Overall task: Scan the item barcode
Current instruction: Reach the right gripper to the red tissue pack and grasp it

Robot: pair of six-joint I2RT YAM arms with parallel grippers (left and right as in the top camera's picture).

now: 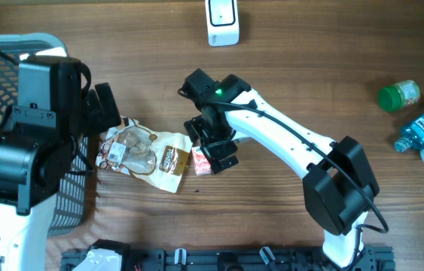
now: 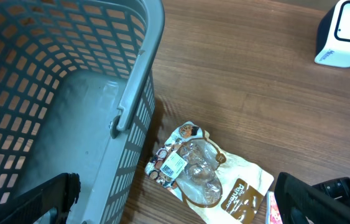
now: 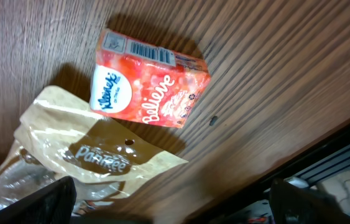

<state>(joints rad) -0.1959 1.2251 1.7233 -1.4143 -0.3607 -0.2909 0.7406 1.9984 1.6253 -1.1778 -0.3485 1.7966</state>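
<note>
A tan snack bag (image 1: 147, 150) with a clear window and a white barcode label lies flat on the wooden table. Touching its right end is a small red Kleenex tissue pack (image 3: 150, 87), barcode side showing along its upper edge. My right gripper (image 1: 213, 144) hovers open just above the tissue pack and the bag's right end, holding nothing. My left gripper (image 1: 105, 111) stands open over the basket's edge, left of the bag (image 2: 209, 180). The white scanner (image 1: 223, 21) stands at the table's far edge, apart from both grippers.
A grey mesh basket (image 2: 131, 93) fills the left side, its wall right beside the bag. A green-capped jar (image 1: 398, 95) and a blue water bottle (image 1: 422, 129) lie at the far right. A black rail (image 1: 219, 260) runs along the table's near edge.
</note>
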